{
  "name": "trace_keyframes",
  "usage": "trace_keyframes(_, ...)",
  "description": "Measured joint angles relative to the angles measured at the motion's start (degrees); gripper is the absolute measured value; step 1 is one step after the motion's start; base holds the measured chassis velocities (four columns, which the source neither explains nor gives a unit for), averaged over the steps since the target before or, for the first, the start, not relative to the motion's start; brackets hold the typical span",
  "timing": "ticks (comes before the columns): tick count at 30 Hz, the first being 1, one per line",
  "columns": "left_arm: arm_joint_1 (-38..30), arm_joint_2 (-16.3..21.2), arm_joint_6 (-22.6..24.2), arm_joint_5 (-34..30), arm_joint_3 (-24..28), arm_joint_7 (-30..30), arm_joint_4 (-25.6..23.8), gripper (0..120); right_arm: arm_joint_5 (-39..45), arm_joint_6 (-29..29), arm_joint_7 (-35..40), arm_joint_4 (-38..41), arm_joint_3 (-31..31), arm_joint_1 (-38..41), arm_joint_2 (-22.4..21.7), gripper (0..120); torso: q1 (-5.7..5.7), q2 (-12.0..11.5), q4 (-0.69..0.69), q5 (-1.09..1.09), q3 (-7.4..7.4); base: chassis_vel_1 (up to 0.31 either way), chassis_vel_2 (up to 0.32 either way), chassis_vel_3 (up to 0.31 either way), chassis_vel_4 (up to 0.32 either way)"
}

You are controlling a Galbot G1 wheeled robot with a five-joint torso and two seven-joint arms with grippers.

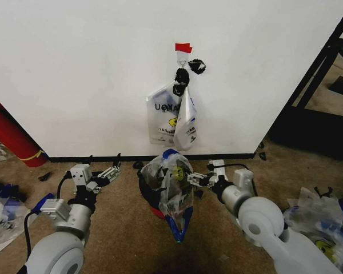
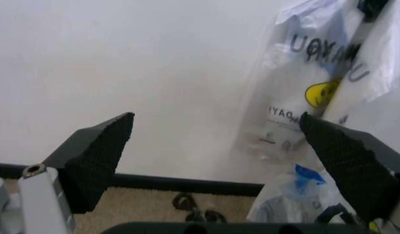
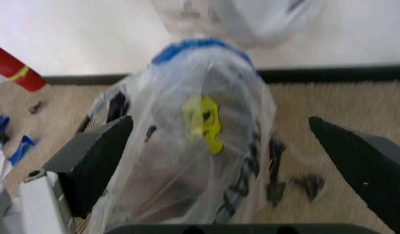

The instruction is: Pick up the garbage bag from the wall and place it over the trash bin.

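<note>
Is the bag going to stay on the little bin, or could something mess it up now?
It might slip. The garbage bag sits lopsided over the trash bin, with a long tail drooping to the carpet, so it could slide off. The right end effector is open right beside the bag; thin plastic could snag on it and get dragged away. The left end effector is open too, off to the bin's other side, so it isn't steadying anything.
</note>
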Motion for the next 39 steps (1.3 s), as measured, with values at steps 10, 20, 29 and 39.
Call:
trace_keyframes(10, -0.34, -0.13, 0.40, -0.65, 0.52, -0.55, 0.10, 100, 8.18, -3.85, 10.09, -4.21, -2.24, 4.21, 4.07, 100, 0.00, 0.00, -0.01, 0.02, 0.00, 0.000, 0.000, 0.000, 0.000)
trace_keyframes(20, -0.68, -0.90, 0.46, -0.60, 1.73, -0.99, 0.59, 100, 13.50, -5.33, 17.57, -8.13, -5.13, 8.85, 6.51, 100, 0.00, 0.00, 0.00, 0.02, 0.00, 0.000, 0.000, 0.000, 0.000)
trace_keyframes(29, -0.44, -1.06, 0.46, -0.62, 1.62, -1.27, 0.65, 100, 13.93, -5.30, 17.95, -10.12, -6.48, 10.29, 8.24, 98, 0.00, 0.00, 0.00, 0.02, 0.00, 0.000, 0.000, 0.000, 0.000)
trace_keyframes(39, -0.72, -1.29, 0.46, -0.68, 2.25, -1.42, 0.95, 100, 11.90, -5.20, 17.71, -11.33, -5.98, 9.59, 8.45, 98, 0.00, 0.00, -0.01, 0.02, 0.00, 0.000, 0.000, 0.000, 0.000)
